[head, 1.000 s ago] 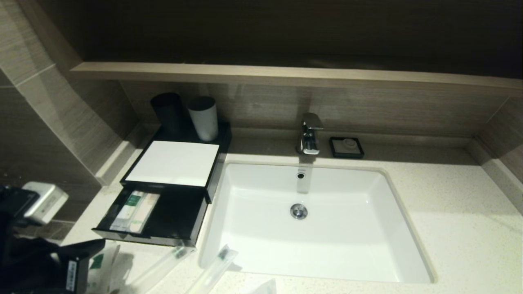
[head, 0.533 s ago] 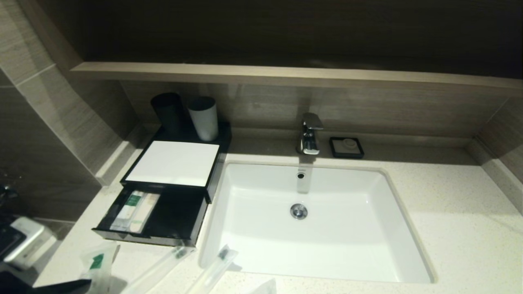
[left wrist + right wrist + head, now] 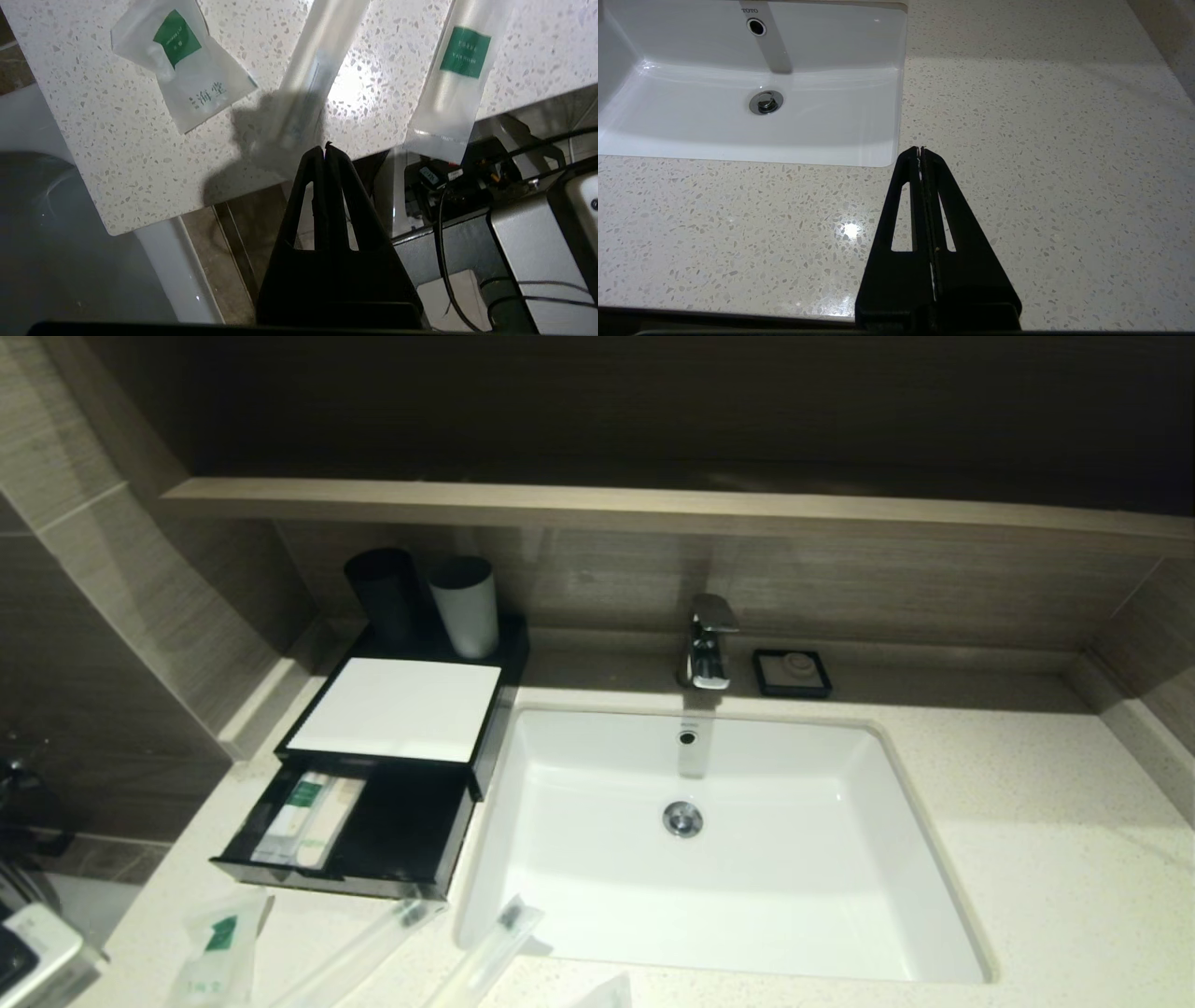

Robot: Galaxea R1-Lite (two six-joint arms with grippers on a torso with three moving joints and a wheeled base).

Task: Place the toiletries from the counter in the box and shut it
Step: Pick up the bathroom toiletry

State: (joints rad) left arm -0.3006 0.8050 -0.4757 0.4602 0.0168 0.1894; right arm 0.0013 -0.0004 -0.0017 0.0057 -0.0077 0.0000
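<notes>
The black box (image 3: 392, 709) with a white top panel stands left of the basin, its drawer (image 3: 401, 821) pulled out with sachets (image 3: 303, 817) inside. On the counter (image 3: 1046, 859) near the front edge lie a white sachet (image 3: 219, 947) with a green mark and two slim translucent sleeves (image 3: 369, 947) (image 3: 490, 952). In the left wrist view the sachet (image 3: 187, 70), a sleeve (image 3: 313, 70) and a green-labelled sleeve (image 3: 451, 79) lie on the counter. My left gripper (image 3: 325, 148) is shut and empty, just off the counter's front edge. My right gripper (image 3: 920, 150) is shut and empty above bare counter right of the basin (image 3: 752, 84).
A black cup (image 3: 383, 593) and a white cup (image 3: 464, 605) stand behind the box. A chrome tap (image 3: 709, 639) and a small black soap dish (image 3: 792, 672) sit behind the basin (image 3: 794, 868). A wood-look shelf (image 3: 653, 509) runs above. The left wrist housing (image 3: 37, 957) shows at the lower left corner.
My left arm has drawn back down and to the left, out of most of the head view. The sachet it covered now lies in full sight. Nothing else moved.
</notes>
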